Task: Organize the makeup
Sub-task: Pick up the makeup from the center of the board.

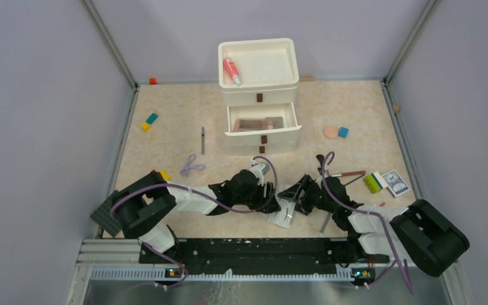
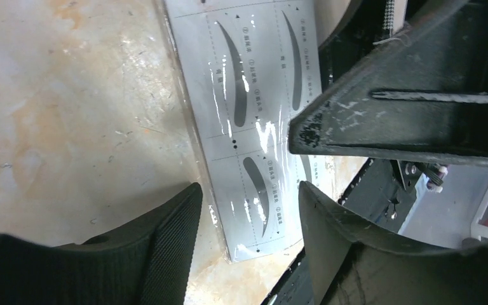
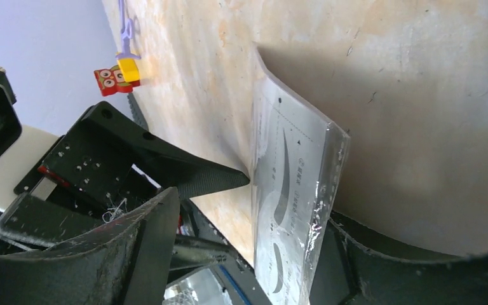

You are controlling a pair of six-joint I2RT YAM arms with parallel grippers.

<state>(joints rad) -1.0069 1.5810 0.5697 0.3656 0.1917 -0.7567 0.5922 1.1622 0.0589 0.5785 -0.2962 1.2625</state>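
Because the eyebrow card (image 1: 281, 215) lies thin on the table (image 1: 165, 140), both arms stretch low and inward, wrists bent down over it — left gripper (image 2: 248, 190): half parted, card's end between its fingers, nothing held; right gripper (image 3: 257, 213): wide apart, card's edge tipped up against one finger, seemingly unpinched.

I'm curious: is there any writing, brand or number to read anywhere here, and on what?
No text here can be read clearly.
Eyebrow card: rows of small printed characters, too small and streaked with glare to read.
Pink bottle: any label is too small to read.
Blue patterned box: only a pattern shows, no legible text.
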